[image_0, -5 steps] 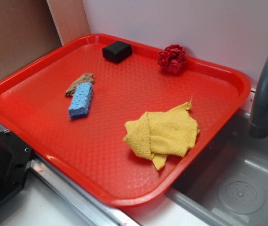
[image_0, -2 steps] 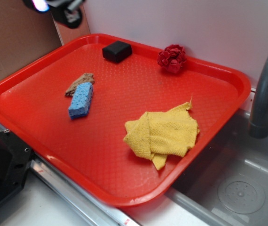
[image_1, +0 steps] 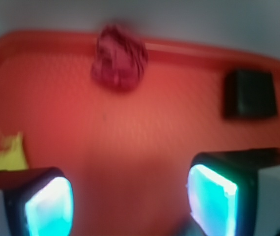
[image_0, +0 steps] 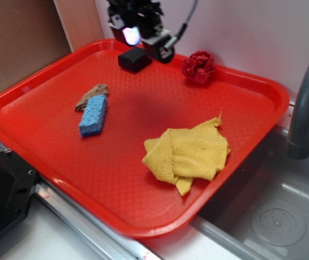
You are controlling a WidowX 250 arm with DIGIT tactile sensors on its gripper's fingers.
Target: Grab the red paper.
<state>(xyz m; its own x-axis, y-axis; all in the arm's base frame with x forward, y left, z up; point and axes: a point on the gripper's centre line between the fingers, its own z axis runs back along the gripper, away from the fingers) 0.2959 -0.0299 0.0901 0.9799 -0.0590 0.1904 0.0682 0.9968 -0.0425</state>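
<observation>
A red plastic tray (image_0: pixel 46 97) sits on a counter beside a steel sink (image_0: pixel 274 211), with a grey faucet (image_0: pixel 306 103) curving up at the sink's edge. The robot's gripper (image_0: pixel 143 33) hangs at the top of the exterior view, above the far edge of the tray, a bright bluish light glowing on it. In the wrist view its two fingers (image_1: pixel 46 204) — each with a glowing cyan pad — stand well apart, with bare tray floor between them and nothing held.

The red paper (image_0: pixel 199 67), a small dark-red crumpled rosette, lies against the tray's far rim, near the gripper but not touching it. In the wrist view the red paper (image_1: pixel 119 58) appears ahead of the fingers, blurred, somewhat nearer the finger on that picture's left.

A black block (image_0: pixel 134 58) rests on the tray just below and beside the gripper; in the wrist view the black block (image_1: pixel 249 93) sits ahead of the finger on that picture's right.

Farther from the gripper, toward the tray's near side, a blue sponge (image_0: pixel 94 115) lies with a small brown scrap (image_0: pixel 92 95) touching its far end. A rumpled yellow woven cloth (image_0: pixel 187 154) lies well apart from the gripper — only its corner (image_1: pixel 5 155) shows at the wrist view's edge.
</observation>
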